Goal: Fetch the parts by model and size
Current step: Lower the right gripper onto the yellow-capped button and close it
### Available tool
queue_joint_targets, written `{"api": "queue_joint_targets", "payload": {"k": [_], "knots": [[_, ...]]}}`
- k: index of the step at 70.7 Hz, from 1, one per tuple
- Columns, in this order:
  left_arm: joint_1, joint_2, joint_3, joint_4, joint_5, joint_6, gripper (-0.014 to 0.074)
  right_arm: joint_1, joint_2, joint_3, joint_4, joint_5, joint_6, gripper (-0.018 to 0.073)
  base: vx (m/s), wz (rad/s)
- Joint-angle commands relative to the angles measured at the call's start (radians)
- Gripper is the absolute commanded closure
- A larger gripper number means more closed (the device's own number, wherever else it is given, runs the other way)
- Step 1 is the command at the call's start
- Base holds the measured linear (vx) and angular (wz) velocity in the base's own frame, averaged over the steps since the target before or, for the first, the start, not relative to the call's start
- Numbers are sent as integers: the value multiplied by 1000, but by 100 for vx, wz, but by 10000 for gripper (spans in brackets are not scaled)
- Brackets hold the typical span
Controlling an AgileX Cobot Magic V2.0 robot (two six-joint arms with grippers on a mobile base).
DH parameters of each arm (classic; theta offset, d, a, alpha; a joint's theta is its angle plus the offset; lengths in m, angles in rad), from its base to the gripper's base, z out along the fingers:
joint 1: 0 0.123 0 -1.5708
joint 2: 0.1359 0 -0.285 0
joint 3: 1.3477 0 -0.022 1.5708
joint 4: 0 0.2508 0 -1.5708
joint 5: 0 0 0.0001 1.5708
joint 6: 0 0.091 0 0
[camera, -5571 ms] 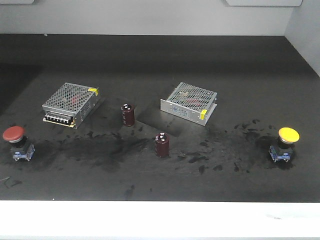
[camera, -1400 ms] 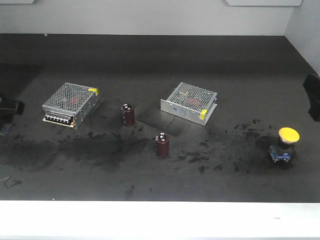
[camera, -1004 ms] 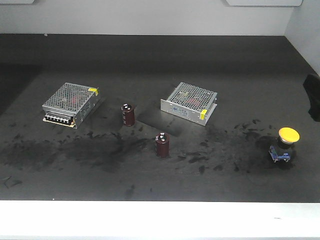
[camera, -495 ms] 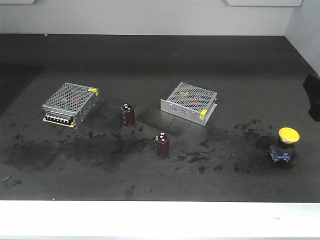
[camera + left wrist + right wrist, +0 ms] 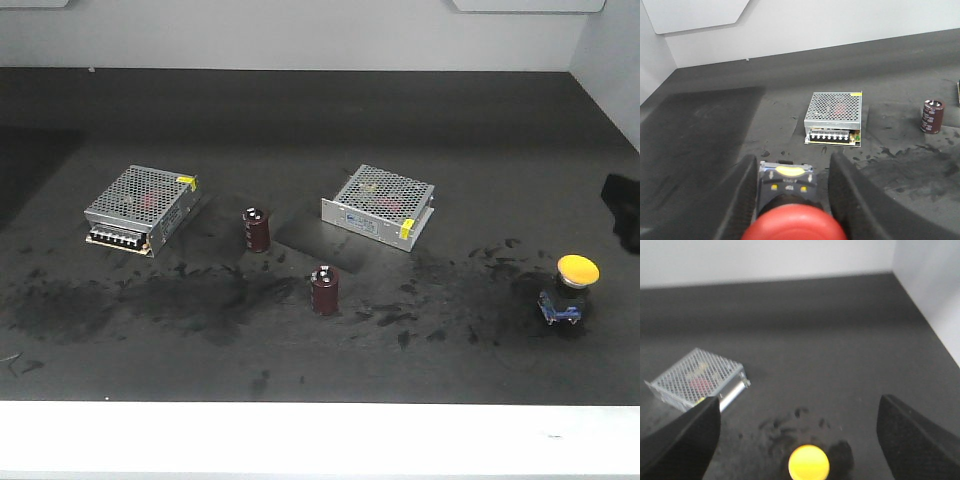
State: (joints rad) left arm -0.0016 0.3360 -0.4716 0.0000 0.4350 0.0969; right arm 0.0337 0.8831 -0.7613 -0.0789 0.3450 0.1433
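Left gripper (image 5: 794, 162): pinched on the base of the red mushroom-cap push-button switch (image 5: 792, 226), which is being carried. Neither is caught in the front view.
What just changed: the near-left spot where the red switch was parked a few seconds back is bare now, with only smudges left. So one of the two parts can pretty much be counted as fetched.
Yellow mushroom-cap push-button switch (image 5: 577, 290): not picked up yet, stood upright at the near right of the scuffed black table (image 5: 320, 370), same spot as earlier.
Right gripper (image 5: 799, 405): fingers spread wide, nothing held. The yellow cap is framed between them in the wrist view, near but not touched. In the front view the gripper has come a bit further in from the right edge than half a second ago.
Next bit (a guess): fingers to be lowered around the yellow switch's base and closed.
Dark red cylindrical capacitors (image 5: 324, 289): two, mid-table, not moved, not wanted.
Silver perforated metal boxes (image 5: 140, 209): two, farther back, also left alone.
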Motion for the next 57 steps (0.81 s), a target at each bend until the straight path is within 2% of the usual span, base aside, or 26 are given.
{"api": "queue_joint_targets", "payload": {"k": [1,11,24,41,57], "knots": [[-10,9,-26,0,-107,-2,601,-7,55,-139,-9,100,-8,-34,0,0],[-10,9,-26,0,-111,-2,601,-7,177,-320,-9,347,-24,-34,0,0],[-10,9,-25,0,-111,-2,601,-7,344,-468,-14,540,-69,-34,0,0],[-10,9,-25,0,-107,-2,601,-7,519,-558,-14,697,-107,-34,0,0],[-10,9,-25,0,-106,-2,601,-7,648,-560,-13,738,-132,-34,0,0]]}}
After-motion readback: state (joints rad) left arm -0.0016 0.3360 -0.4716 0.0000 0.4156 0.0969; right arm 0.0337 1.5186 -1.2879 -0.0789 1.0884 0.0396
